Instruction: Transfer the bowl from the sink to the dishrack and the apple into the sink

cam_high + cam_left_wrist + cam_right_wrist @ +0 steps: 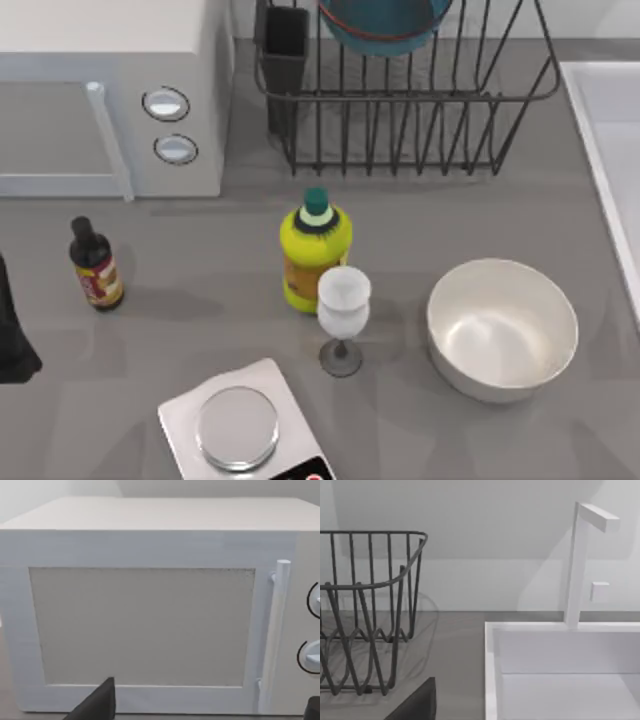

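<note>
The top view looks straight down on the grey desk (200, 290), from microwave (110, 95) to sink (610, 150). The left wrist view sits low, facing the microwave door (142, 627) closely. The right wrist view, also low, faces the back wall, sharing the dishrack (370, 610) and sink with the top view.

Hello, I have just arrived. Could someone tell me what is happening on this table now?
Nothing is being held at this moment. The teal bowl already sits in the black dishrack at the back. The left arm waits at the table's left edge, facing the microwave. The right arm's camera looks at the sink beside the rack. No apple can be seen yet.
</note>
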